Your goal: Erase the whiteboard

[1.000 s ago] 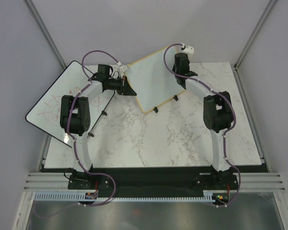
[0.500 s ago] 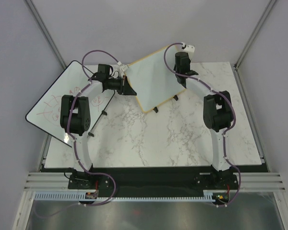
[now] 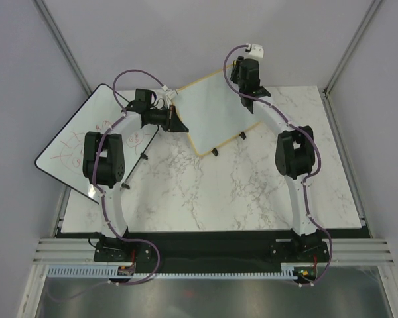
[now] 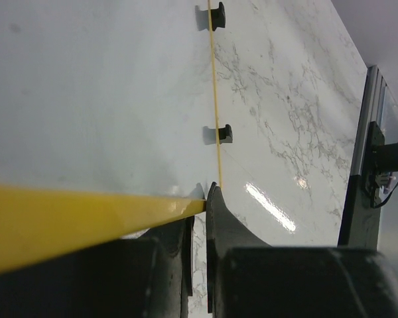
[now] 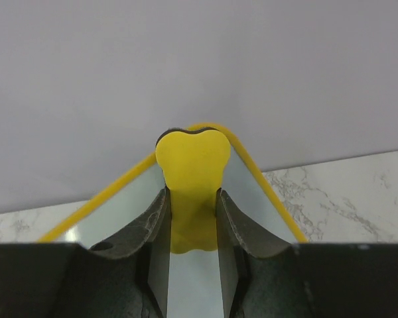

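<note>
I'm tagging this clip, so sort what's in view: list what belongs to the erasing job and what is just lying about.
Belongs to the job:
- small wood-framed whiteboard
- yellow eraser, pinched in the right gripper
- left gripper, clamped on that board's edge

Just lying about:
- big whiteboard with red scribbles, at the left
- marble table

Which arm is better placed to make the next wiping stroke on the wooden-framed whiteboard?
Right. The right end effector grips a yellow eraser at the whiteboard's far corner, while the left end effector is clamped on the board's frame edge, apparently steadying it.
</note>
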Controlling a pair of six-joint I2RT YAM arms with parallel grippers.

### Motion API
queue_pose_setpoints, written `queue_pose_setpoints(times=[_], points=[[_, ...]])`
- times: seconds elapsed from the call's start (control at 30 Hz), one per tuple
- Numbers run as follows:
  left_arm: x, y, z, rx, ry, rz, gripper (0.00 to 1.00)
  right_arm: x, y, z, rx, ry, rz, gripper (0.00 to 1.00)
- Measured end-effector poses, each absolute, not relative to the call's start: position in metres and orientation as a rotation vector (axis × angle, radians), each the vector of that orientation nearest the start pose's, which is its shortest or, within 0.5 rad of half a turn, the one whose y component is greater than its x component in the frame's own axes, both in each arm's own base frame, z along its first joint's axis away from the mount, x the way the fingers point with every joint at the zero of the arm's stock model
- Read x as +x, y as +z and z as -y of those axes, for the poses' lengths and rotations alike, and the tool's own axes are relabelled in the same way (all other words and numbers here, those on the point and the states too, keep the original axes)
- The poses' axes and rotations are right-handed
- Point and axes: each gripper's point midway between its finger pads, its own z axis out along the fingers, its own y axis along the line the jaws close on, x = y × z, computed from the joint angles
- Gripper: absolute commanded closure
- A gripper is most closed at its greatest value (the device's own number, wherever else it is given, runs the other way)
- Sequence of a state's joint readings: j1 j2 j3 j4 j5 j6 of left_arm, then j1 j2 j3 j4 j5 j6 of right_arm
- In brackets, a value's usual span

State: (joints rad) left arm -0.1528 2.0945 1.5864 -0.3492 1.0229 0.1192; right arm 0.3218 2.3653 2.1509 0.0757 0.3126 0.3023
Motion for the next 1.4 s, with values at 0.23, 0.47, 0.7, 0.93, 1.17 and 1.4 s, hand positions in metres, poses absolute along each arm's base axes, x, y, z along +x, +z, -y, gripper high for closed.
queue_pose_setpoints(times=[0.23,0.47,0.7,0.93,1.17,1.4], points=[[0.445,0.121,0.218,0.706,-1.258,-2.117,0.98,0.597,0.147,-0.184,0.210,0.180,-1.842,1.00],[0.446,0.120,0.217,0.703,-1.251,-2.121,0.98,0.553,0.111,-0.181,0.267,0.209,-1.889,1.00],[0.447,0.120,0.215,0.700,-1.245,-2.118,0.98,0.572,0.129,-0.188,0.246,0.174,-1.900,1.00],[0.449,0.119,0.215,0.731,-1.214,-2.104,0.98,0.635,0.242,-0.229,0.191,0.294,-1.696,1.00],[0.448,0.121,0.217,0.756,-1.203,-2.089,0.98,0.638,0.257,-0.248,0.137,0.348,-1.677,1.00],[0.447,0.120,0.214,0.708,-1.217,-2.127,0.98,0.596,0.178,-0.234,0.127,0.310,-1.815,1.00]])
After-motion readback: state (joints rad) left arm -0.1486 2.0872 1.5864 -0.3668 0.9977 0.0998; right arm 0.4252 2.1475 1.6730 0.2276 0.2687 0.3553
